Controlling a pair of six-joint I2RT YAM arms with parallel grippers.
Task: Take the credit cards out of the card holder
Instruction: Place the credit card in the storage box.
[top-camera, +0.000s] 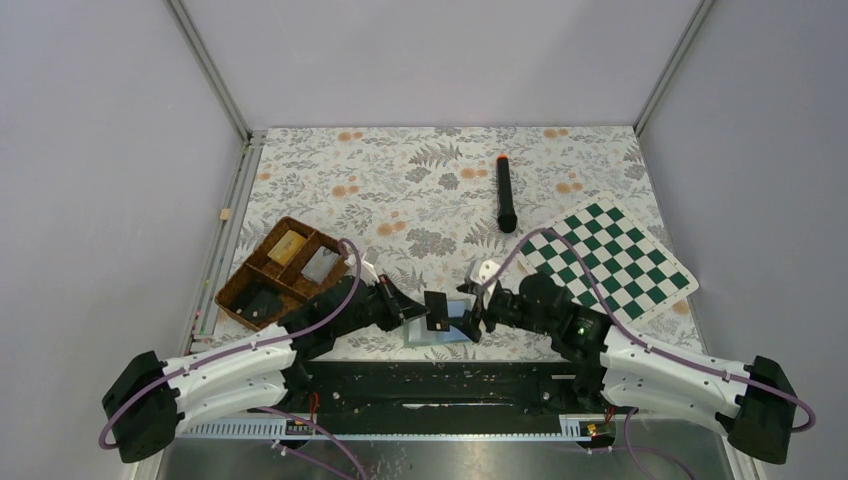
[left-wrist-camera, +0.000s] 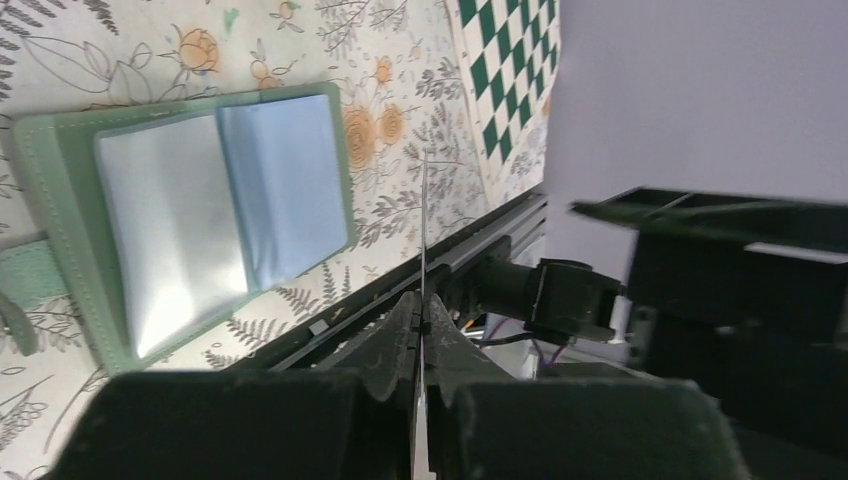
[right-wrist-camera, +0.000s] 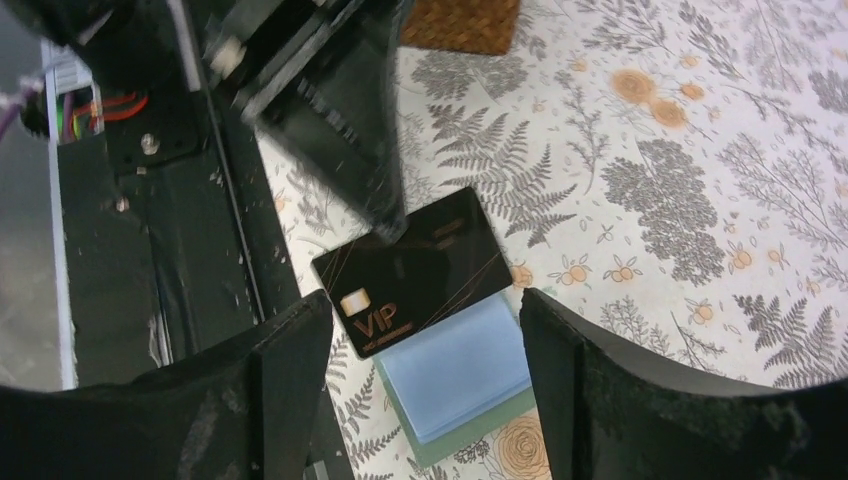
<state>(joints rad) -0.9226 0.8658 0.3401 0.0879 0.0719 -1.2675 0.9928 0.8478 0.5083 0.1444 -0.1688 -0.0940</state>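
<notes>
The card holder (top-camera: 445, 333) lies open on the floral cloth at the near edge, sage green with pale and light blue panels (left-wrist-camera: 200, 220). My left gripper (top-camera: 418, 312) is shut on a black credit card (top-camera: 437, 310) and holds it above the holder. In the left wrist view the card (left-wrist-camera: 423, 230) shows edge-on between the shut fingertips (left-wrist-camera: 423, 300). In the right wrist view the card (right-wrist-camera: 415, 270) reads "VIP" and hangs over the blue panel (right-wrist-camera: 470, 372). My right gripper (right-wrist-camera: 420, 400) is open and empty, above the holder just right of the card (top-camera: 480, 318).
A brown divided wicker tray (top-camera: 240, 290) stands at the left with a tan block (top-camera: 287, 247), a grey card (top-camera: 320, 264) and a dark card (top-camera: 262, 301) in it. A chessboard (top-camera: 612, 260) lies at the right. A black marker (top-camera: 506, 195) lies behind.
</notes>
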